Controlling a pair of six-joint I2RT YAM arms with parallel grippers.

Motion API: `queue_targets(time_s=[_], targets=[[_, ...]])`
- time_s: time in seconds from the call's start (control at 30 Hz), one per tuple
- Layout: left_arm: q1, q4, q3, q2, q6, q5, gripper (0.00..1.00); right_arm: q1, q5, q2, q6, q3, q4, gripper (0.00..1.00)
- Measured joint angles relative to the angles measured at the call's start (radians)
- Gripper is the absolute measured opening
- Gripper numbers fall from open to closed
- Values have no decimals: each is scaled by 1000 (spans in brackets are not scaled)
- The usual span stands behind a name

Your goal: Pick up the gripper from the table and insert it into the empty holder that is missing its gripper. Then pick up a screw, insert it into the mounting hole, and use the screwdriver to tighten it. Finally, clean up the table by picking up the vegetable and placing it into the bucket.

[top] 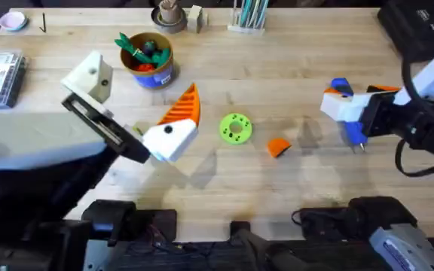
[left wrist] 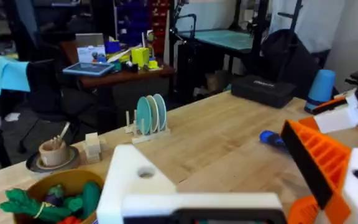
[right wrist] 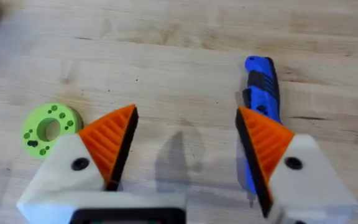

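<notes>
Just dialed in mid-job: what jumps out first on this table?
The left end effector hangs over the table's left half with one orange ribbed pad and one bare white holder. The loose orange gripper lies mid-table beside a lime-green disc. To the right, the open right end effector hovers by the blue screwdriver.

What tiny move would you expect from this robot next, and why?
Probably the right gripper, jaws open, should slide across toward the small orange gripper lying loose on the table and settle over it. The left arm's white holder has no orange tip yet, so that piece comes first. The blue screwdriver beside the right gripper isn't needed yet.
</notes>
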Motion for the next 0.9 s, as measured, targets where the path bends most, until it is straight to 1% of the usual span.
queue_targets(time_s=[0.17, 0.3, 0.6, 0.7, 0.8, 0.9], targets=[[-20, 64, -115, -100, 0, 0, 992, 0, 0, 0, 0, 0, 0, 994], [-31, 112, -183, -125, 0, -1, 992, 0, 0, 0, 0, 0, 0, 994], [-64, 115, -281, -125, 0, 1, 993, 0, 0, 0, 0, 0, 0, 994], [-71, 118, -327, -125, 0, 14, 993, 0, 0, 0, 0, 0, 0, 994], [-78, 57, -352, -125, 0, 33, 993, 0, 0, 0, 0, 0, 0, 994], [-84, 49, -352, -125, -4, 48, 993, 0, 0, 0, 0, 0, 0, 994]])
